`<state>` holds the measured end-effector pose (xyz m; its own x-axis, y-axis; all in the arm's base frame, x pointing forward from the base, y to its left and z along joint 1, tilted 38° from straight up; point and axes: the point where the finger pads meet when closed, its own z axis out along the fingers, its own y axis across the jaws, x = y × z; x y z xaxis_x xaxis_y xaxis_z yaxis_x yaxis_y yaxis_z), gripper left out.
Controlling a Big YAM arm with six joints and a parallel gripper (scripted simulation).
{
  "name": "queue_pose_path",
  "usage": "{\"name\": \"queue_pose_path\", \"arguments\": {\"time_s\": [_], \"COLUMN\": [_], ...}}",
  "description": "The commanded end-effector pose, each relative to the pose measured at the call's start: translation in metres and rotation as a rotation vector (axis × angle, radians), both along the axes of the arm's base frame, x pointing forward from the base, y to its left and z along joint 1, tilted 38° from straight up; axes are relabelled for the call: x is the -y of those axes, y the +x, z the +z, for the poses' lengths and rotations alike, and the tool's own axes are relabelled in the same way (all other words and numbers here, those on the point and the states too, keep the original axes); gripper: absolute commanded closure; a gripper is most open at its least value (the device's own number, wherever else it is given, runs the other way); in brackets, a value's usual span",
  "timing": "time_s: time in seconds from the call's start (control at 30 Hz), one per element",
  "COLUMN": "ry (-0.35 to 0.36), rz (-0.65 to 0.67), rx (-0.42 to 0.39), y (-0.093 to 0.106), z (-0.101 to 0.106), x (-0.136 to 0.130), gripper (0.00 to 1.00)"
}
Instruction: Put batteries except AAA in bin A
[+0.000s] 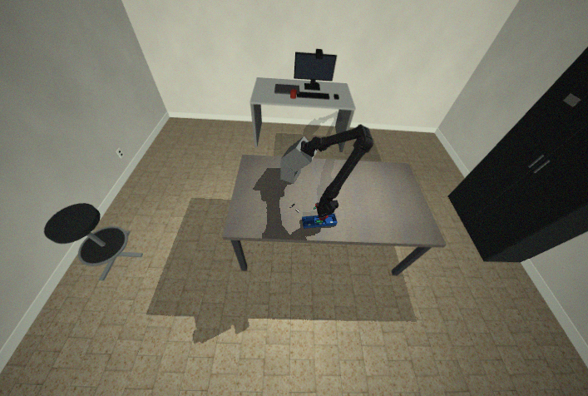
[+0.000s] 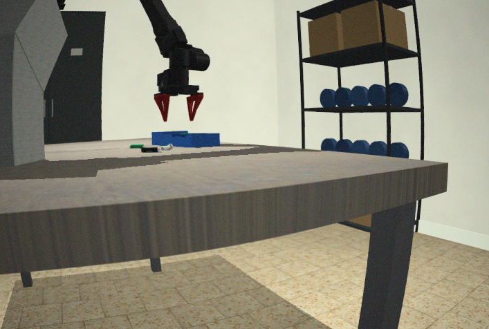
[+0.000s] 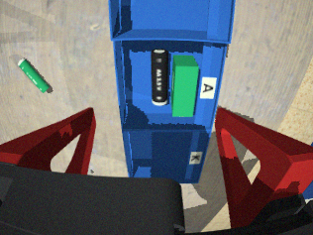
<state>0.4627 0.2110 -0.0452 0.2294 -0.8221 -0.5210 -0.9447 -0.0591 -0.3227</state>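
Note:
In compartment A lie a black cylindrical battery (image 3: 157, 76) and a green block battery (image 3: 184, 85), side by side. My gripper (image 3: 155, 115) with red fingers is open and empty, hanging above the bin (image 2: 186, 138); it also shows in the exterior view (image 2: 178, 105). A thin green battery (image 3: 33, 75) lies on the table left of the bin. In the exterior view a green battery (image 2: 136, 146), a black battery (image 2: 149, 148) and a small pale thing (image 2: 167, 147) lie left of the bin.
A grey block-like body (image 2: 14, 81) stands on the table at the far side from the bin. The bin (image 1: 320, 224) sits near the table's front edge. A shelf rack (image 2: 359, 77) with boxes and blue rolls stands beyond the table.

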Motion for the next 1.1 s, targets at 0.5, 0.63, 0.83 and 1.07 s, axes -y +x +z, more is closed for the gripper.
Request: {"name": "queue_pose_path", "arguments": {"time_s": [0.5,0.63,0.83,1.07], "ry": [0.005,0.005,0.004,0.005], "rz": [-0.013,-0.013,-0.013,-0.013], "rx": [0.02,0.021,0.021,0.03], "y": [-0.012,-0.016,-0.021,-0.024], "z": [0.063,0.076,0.091,0.113], "x": [0.046,0.055,0.066,0.079], "gripper": [0.0,0.0,0.0,0.0]}}
